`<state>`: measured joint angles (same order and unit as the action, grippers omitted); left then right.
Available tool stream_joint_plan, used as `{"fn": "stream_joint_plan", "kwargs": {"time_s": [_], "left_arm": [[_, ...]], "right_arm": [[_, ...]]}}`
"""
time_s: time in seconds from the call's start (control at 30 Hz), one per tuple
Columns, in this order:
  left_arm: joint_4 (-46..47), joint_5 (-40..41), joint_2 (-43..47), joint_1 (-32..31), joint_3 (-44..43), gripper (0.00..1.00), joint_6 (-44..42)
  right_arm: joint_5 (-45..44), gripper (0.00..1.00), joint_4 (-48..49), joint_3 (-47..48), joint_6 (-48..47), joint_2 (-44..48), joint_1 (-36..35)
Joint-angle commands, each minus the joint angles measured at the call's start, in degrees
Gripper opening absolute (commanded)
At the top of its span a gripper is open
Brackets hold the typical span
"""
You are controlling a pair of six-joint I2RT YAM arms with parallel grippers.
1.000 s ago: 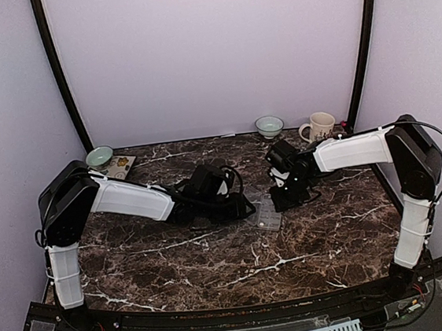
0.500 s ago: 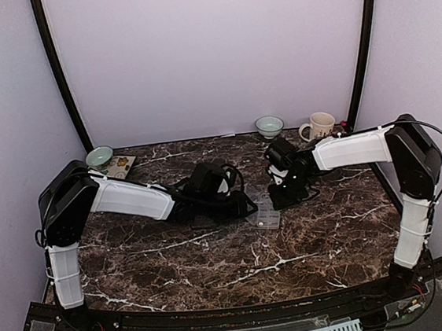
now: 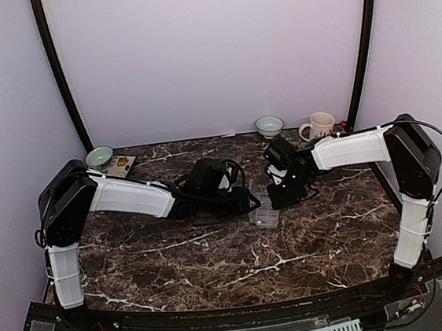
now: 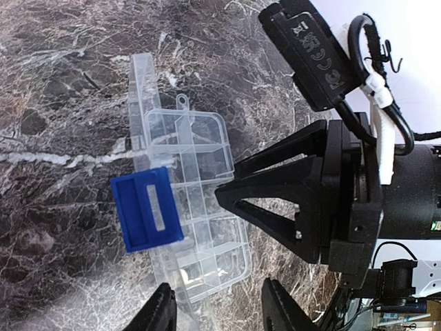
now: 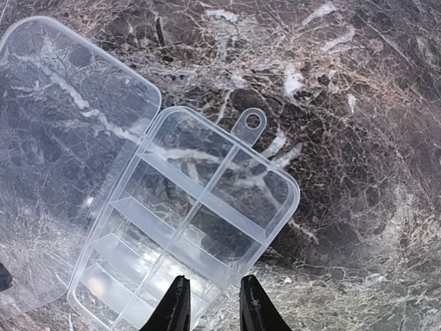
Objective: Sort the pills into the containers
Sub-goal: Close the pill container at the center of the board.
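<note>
The clear organiser box (image 3: 266,213) lies on the marble table between my two grippers, its lid open and tilted up on the left (image 5: 65,131). Its compartments show in the right wrist view (image 5: 200,207) and the left wrist view (image 4: 200,200). A small pale pill-like shape (image 4: 182,276) sits in one near compartment. A blue rectangular piece (image 4: 147,208) shows over the box's left side, just off my right gripper's tip (image 4: 227,192). My left gripper (image 4: 219,312) is open and empty at the box's end. My right gripper (image 5: 213,307) is open and empty just above the box.
Two pale bowls stand at the back, one at the left (image 3: 99,155) and one in the centre (image 3: 269,125). A cream mug (image 3: 320,127) stands at the back right. A flat printed card (image 3: 118,167) lies near the left bowl.
My left gripper has moved right, closer to the organiser box. My right gripper has stayed in place. The box stays about where it was.
</note>
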<state>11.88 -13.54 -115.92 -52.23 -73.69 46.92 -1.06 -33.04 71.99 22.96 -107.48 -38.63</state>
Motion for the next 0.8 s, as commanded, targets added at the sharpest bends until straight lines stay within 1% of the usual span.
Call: {"fn": "stream_joint_plan", "kwargs": {"time_s": [0.0,0.5,0.77], "left_arm": [[-0.11,-0.89,3.91,0.2,-1.2,0.45,-0.51],[0.52,-0.98,5.35,-0.39,0.68,0.45,0.3],[2.61,-1.62,5.06,-0.68,1.1,0.44,1.19]], "right_arm": [[0.71,0.24,0.43,1.14,-0.37,-0.71,0.27],[1.45,0.24,1.61,-0.15,-0.08,-0.21,0.31],[2.6,0.24,2.74,-1.47,0.33,-0.02,0.32]]}}
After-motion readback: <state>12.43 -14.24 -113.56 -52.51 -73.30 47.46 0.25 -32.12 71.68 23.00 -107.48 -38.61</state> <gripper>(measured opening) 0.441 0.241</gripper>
